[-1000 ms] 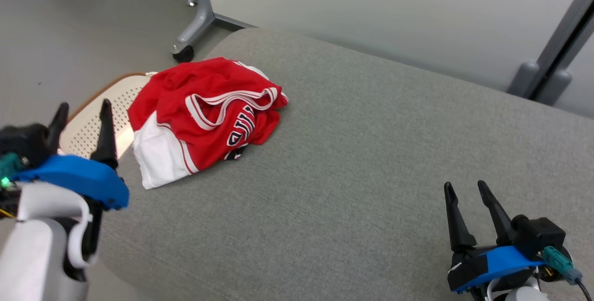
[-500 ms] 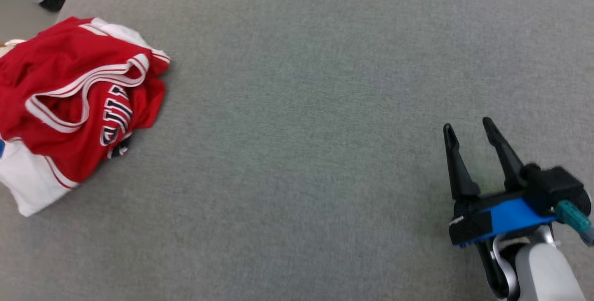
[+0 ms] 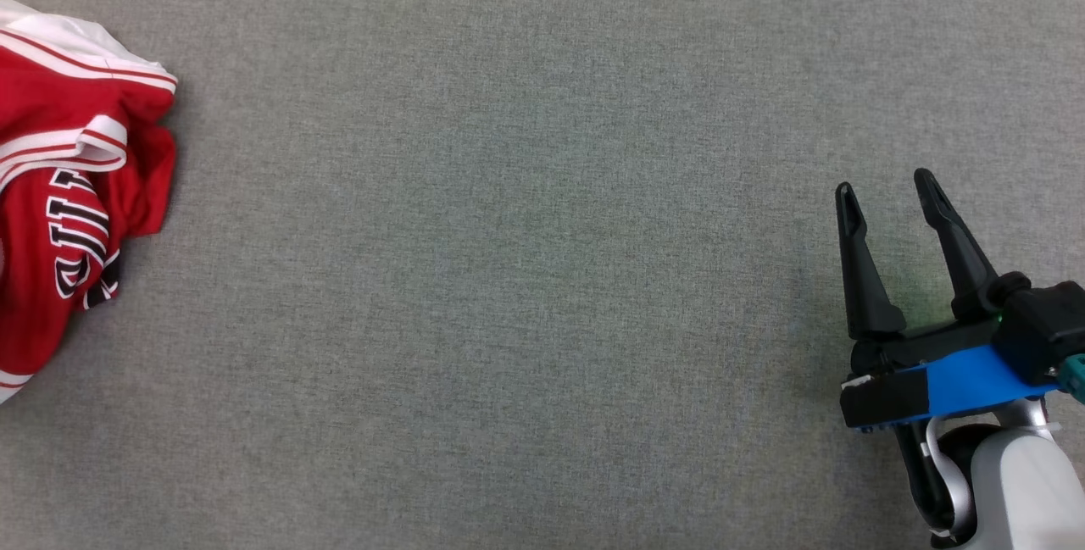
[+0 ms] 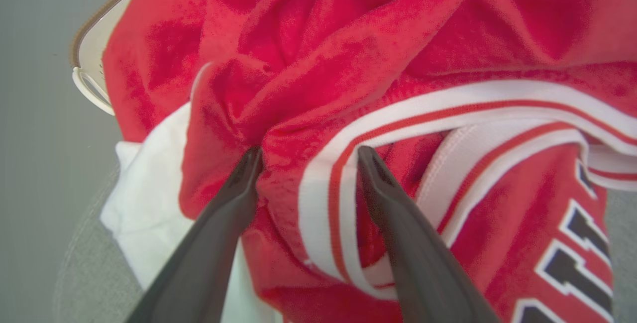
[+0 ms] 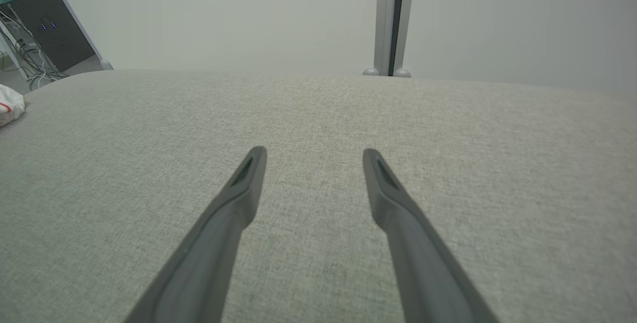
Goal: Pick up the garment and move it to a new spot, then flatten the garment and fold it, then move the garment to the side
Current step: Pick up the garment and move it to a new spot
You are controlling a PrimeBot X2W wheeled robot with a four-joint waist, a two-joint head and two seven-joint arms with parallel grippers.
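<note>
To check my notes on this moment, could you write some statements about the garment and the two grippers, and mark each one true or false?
1. The garment is red with white trim. True.
2. The right gripper holds the garment. False: it is open above the bare grey surface, far from the garment.
3. The left gripper is open and points at the garment. True.
4. The garment lies flat and folded. False: it is crumpled in a heap.

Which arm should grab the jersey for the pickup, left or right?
Left. The left gripper, open, is right at the crumpled red garment, fingertips either side of a fold. The right gripper, also open, sits far across the grey surface from it.
</note>
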